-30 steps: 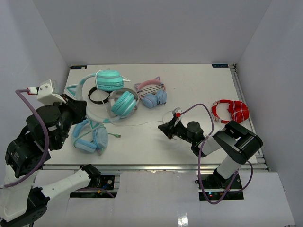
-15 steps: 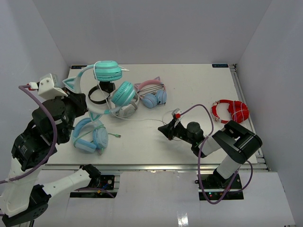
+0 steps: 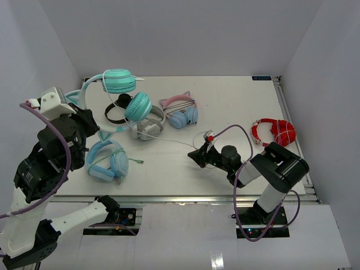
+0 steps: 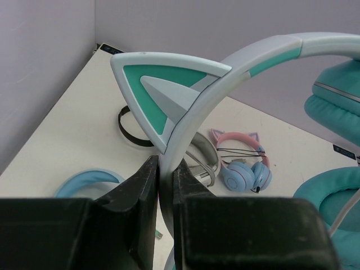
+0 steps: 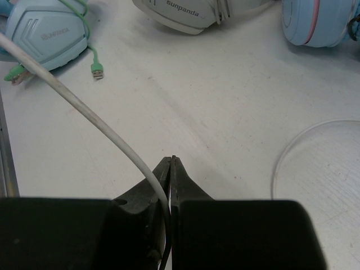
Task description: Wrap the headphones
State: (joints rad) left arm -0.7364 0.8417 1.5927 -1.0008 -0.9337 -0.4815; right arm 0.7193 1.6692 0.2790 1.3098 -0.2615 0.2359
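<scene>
Headphones are raised above the table at far left, with 2 cups hanging. Left gripper is clamped on the headband, just below 1 cat ear. Cable runs from the cups to mid-table. There the right gripper is pinched tight on it, tips low to the surface. Light-blue pair lies near the left arm.

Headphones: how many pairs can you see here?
5: teal cat-eared pair held up at left, grey-white pair beside it, pink-banded pair mid-table, light-blue pair near left, red pair right. A black band may be a sixth.
</scene>
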